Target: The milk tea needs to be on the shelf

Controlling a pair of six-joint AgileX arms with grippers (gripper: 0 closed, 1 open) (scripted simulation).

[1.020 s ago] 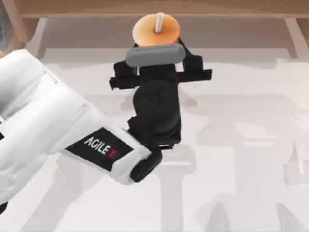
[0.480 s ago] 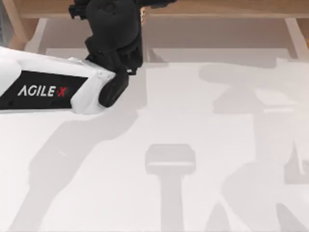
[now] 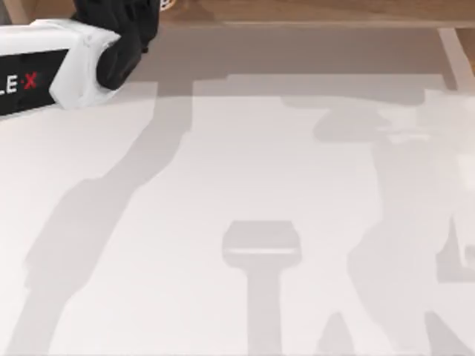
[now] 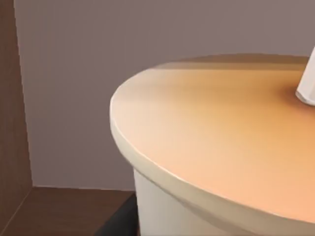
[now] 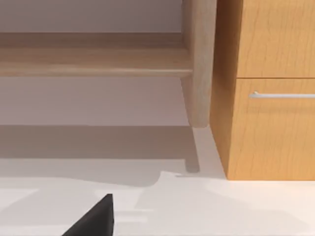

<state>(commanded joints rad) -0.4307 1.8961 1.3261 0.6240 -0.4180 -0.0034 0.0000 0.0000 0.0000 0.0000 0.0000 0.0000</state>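
The left arm [image 3: 67, 63] has swung to the shelf [image 3: 312, 11]'s left end; its gripper is holding the milk tea. The milk tea [image 4: 221, 142] is well clear of the shelf's side wall.

One cup of milk tea with a flat orange lid [image 4: 216, 132] and one white straw [image 4: 307, 88]. One light brown wooden shelf unit [image 5: 98, 61], standing on one white counter [image 3: 245, 185]. Beside the shelf, one wooden cabinet [image 5: 273, 88] with one metal handle [image 5: 283, 95]. One white-and-black arm [image 3: 67, 59].
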